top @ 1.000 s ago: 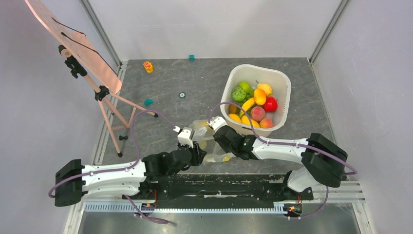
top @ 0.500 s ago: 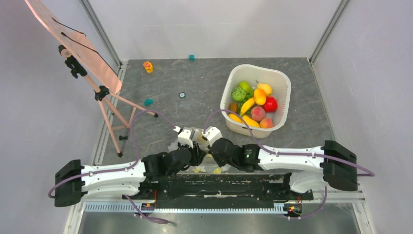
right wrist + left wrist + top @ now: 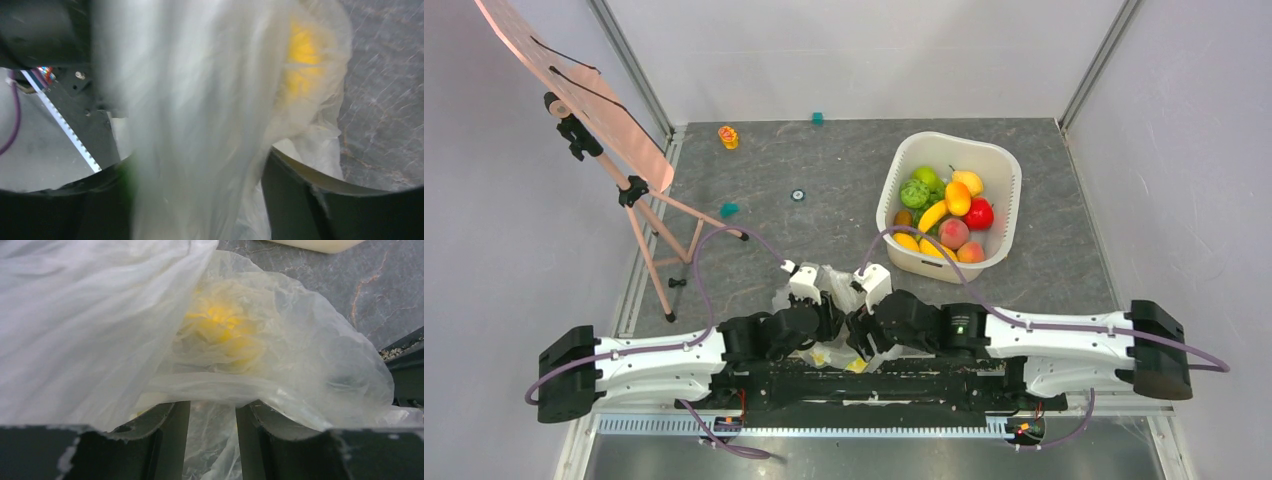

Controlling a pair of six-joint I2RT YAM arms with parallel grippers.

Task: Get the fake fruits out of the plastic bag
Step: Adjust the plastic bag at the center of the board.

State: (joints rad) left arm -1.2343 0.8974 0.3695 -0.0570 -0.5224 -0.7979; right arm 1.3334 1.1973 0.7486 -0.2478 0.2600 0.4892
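The plastic bag (image 3: 836, 283) lies crumpled near the table's front edge, between my two grippers. My left gripper (image 3: 829, 318) is part open at the bag (image 3: 100, 315), with film between its narrow jaws (image 3: 212, 410). A yellow patch (image 3: 220, 325) shows through the film; I cannot tell whether it is a fruit or a print. My right gripper (image 3: 856, 330) has its jaws wide apart around blurred bag film (image 3: 200, 75), midpoint (image 3: 197, 165). Several fake fruits (image 3: 944, 215) lie in the white basin (image 3: 1009, 170).
An easel with a pink board (image 3: 604, 120) stands at the left. A yellow-red toy (image 3: 728, 137), two teal blocks (image 3: 817, 118) (image 3: 729, 210) and a small ring (image 3: 798, 195) lie on the far table. A black rail (image 3: 874, 385) runs along the near edge.
My right gripper has swung from the basin's near-left corner back left and toward the near edge, onto the bag. The bag has shifted and spread. My left arm has hardly moved.
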